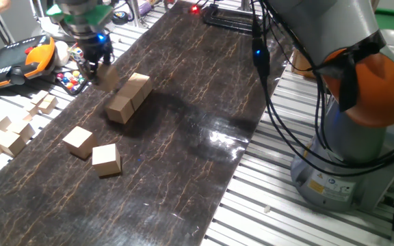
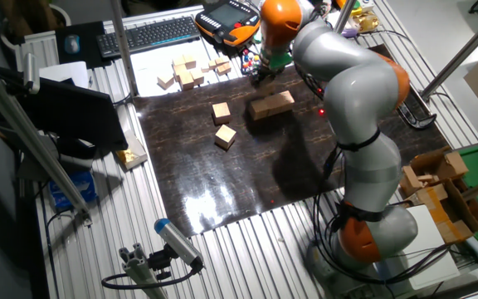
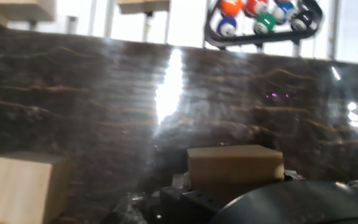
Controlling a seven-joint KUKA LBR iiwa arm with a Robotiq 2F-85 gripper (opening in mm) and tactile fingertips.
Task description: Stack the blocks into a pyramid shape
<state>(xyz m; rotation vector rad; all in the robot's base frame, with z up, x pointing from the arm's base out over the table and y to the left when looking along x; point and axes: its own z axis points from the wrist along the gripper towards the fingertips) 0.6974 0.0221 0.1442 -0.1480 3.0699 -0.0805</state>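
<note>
Three tan blocks (image 1: 128, 96) lie end to end in a row (image 2: 270, 105) on the dark mat (image 1: 183, 150). Two more blocks sit apart nearer the front, one (image 1: 79, 141) and another (image 1: 106, 159), also seen as block (image 2: 221, 112) and block (image 2: 226, 135). My gripper (image 1: 100, 67) hovers just beyond the far end of the row, shut on a sixth block (image 1: 108, 75), which looks blurred. In the hand view that held block (image 3: 235, 165) fills the lower middle, slightly above the mat. Another block (image 3: 22, 186) shows at the lower left. No blocks are stacked.
A loose pile of smaller pale wooden pieces (image 1: 11, 133) lies off the mat's left edge. A rack of billiard balls (image 3: 263, 17) and an orange teach pendant (image 1: 19, 58) sit just behind the gripper. The arm's base (image 1: 334, 171) stands at the right. A keyboard (image 2: 152, 33) lies at the back.
</note>
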